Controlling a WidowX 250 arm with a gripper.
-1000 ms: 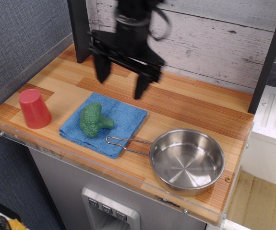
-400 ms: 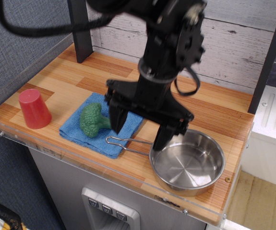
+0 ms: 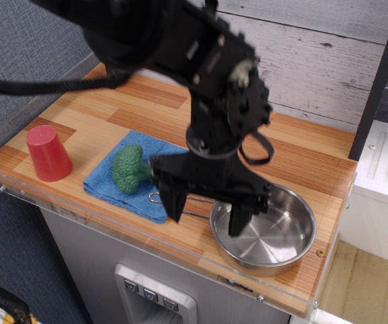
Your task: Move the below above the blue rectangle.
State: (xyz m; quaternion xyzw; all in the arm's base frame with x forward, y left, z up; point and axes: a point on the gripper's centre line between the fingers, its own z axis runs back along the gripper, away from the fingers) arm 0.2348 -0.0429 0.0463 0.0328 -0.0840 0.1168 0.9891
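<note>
The shiny steel pan sits at the front right of the wooden counter, its wire loop handle pointing left and partly hidden behind one gripper finger. The blue towel lies left of it, with a green broccoli toy on top. My black gripper is open and low over the handle and the pan's left rim: one finger stands beside the handle, the other reaches inside the pan. It holds nothing.
A red cup stands upside down at the counter's left end. A clear plastic lip runs along the counter's front edge. A grey plank wall and dark posts stand behind.
My gripper has come forward and down from the back of the counter to the pan's handle and left rim. It has stayed open. The pan, towel, broccoli and cup have not moved.
</note>
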